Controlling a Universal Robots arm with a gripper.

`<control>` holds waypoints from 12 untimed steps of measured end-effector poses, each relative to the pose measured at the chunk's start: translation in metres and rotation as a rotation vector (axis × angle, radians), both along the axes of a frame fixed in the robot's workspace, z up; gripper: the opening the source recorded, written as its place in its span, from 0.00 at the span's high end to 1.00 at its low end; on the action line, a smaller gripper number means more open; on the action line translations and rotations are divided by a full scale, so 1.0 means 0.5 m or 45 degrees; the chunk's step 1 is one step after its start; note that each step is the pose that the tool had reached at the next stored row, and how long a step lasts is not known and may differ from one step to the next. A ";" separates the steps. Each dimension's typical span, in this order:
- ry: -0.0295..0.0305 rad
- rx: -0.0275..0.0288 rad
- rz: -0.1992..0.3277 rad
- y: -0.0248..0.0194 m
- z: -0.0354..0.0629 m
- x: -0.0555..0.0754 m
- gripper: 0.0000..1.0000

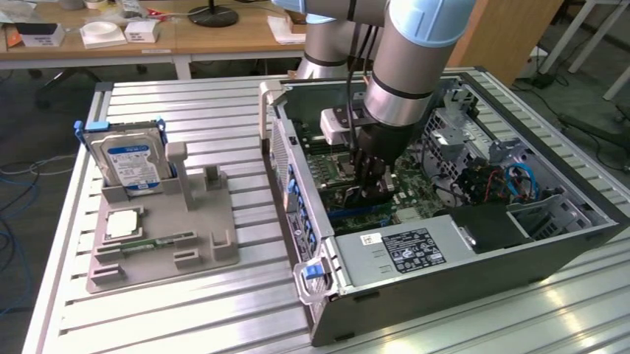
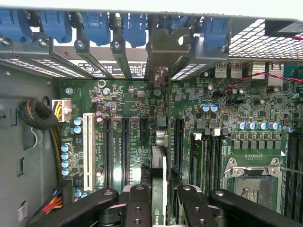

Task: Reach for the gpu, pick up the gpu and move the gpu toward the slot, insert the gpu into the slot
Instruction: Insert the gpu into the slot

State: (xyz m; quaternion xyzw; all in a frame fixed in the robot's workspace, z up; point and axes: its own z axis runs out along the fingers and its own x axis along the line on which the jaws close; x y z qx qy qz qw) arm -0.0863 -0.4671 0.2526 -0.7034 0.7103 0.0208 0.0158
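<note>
In the wrist view the gpu (image 2: 159, 175) shows edge-on, a thin green card standing upright over the motherboard, with its metal end bracket (image 2: 163, 47) up at the case's rear slot openings. My gripper (image 2: 159, 201) is shut on it, one black finger (image 2: 138, 201) on each side of the card. The exterior view has the gripper (image 1: 374, 188) low inside the open computer case (image 1: 295, 147), right at the board. A short stretch of the blue slot (image 1: 344, 214) shows just beside the fingers there. The card hides the slot in the wrist view.
Black connector strips (image 2: 125, 146) and a white one (image 2: 88, 142) flank the card, with the silver processor socket (image 2: 251, 182) further off. The power supply (image 1: 403, 251) and cables (image 1: 512, 181) crowd the case. A grey holder (image 1: 162, 228) beside the case carries a hard drive (image 1: 131, 158).
</note>
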 end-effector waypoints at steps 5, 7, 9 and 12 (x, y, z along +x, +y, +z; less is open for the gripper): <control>0.0001 -0.0001 -0.003 -0.0001 0.000 0.001 0.74; -0.0002 -0.0001 -0.003 -0.0003 0.000 0.004 0.74; 0.0000 -0.0001 -0.003 -0.0006 -0.001 0.006 0.74; 0.0000 -0.0002 -0.003 -0.0008 -0.001 0.006 0.74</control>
